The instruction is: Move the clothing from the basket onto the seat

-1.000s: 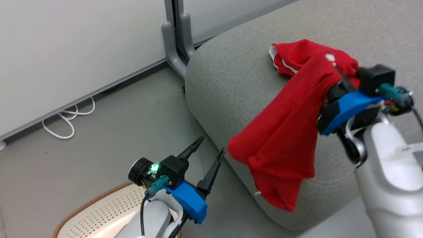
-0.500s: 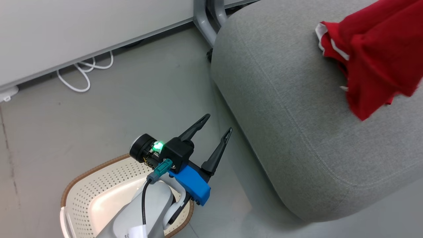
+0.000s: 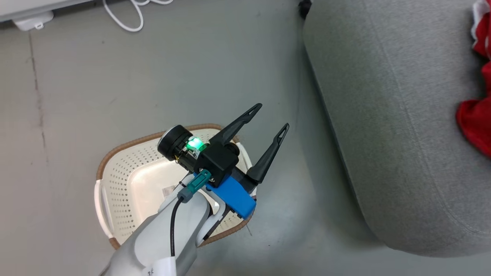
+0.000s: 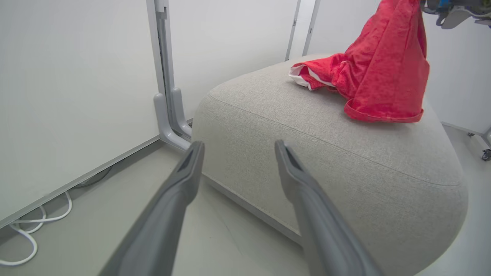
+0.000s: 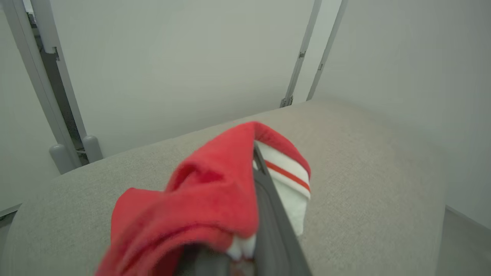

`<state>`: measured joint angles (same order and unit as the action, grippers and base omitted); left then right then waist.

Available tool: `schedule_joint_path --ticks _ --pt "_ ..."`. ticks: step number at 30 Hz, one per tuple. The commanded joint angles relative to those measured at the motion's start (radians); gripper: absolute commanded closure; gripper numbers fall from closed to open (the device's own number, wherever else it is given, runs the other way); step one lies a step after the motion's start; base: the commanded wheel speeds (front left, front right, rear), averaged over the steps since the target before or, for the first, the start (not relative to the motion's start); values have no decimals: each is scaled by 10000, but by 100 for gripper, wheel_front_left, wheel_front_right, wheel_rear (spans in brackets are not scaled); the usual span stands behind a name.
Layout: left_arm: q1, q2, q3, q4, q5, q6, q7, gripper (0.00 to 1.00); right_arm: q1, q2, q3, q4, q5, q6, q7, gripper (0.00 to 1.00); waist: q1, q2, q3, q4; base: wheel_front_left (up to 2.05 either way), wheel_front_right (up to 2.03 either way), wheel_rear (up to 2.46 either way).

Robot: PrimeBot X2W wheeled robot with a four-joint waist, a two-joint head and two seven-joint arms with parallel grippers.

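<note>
Red garment (image 4: 387,69) hangs from the right gripper (image 5: 257,161), fingers clamped on it, straight over the grey seat (image 4: 307,145) beside the white-trimmed piece (image 4: 307,74) lying there, while the left gripper (image 3: 271,117) hovers with fingers wide over the basket (image 3: 122,168), farther off.

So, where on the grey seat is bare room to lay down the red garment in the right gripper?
The seat is bare across its wide front, from the rounded edge by the floor up to the white-trimmed garment. It is crowded only there, where the hanging red garment drops from the shut right gripper.
</note>
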<state>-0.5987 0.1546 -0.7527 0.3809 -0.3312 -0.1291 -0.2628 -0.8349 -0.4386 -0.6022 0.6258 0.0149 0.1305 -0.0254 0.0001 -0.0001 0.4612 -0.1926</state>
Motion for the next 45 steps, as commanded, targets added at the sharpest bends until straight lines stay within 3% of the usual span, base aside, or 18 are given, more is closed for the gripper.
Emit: schedule_joint_path --ticks 1,10,11,12,13,14,30,37,45 --pt "-152 21 77 -88 84 -21 -29 0 197 153 -91 234 -126 5 -134 100 -1 1 564 546 0 0 0" --pt "-57 53 359 -429 268 -21 -29 0 102 350 -679 1645 -803 3 -769 100 -1 1 1026 946 0 0 0" --pt "-60 55 394 -438 270 -21 -29 0 28 349 -693 1760 -833 3 -815 95 -1 1 1040 949 0 0 0" --pt "-60 52 422 -448 289 -21 -29 0 -17 345 -678 1854 -865 3 -857 63 -1 1 1046 947 0 0 0" --pt "-61 53 455 -453 304 -21 -29 0 -53 340 -654 1936 -913 3 -916 39 -1 1 1045 938 0 0 0" --pt "-58 48 482 -452 312 -21 -29 0 -93 334 -637 2016 -933 3 -959 0 -1 1 1035 923 0 0 0" --pt "184 -158 474 -244 206 -21 -29 0 49 531 -473 2436 -1120 3 -1205 0 -1 1 399 683 0 0 0" --pt "600 -316 625 -102 30 -21 -29 0 937 900 -345 2159 -1103 3 -1490 0 -1 1 -694 820 0 0 0" --pt "1935 -483 1663 -74 -113 -21 -29 0 2385 1585 645 1573 -1001 3 -1789 0 -1 1 -2405 841 0 0 0"
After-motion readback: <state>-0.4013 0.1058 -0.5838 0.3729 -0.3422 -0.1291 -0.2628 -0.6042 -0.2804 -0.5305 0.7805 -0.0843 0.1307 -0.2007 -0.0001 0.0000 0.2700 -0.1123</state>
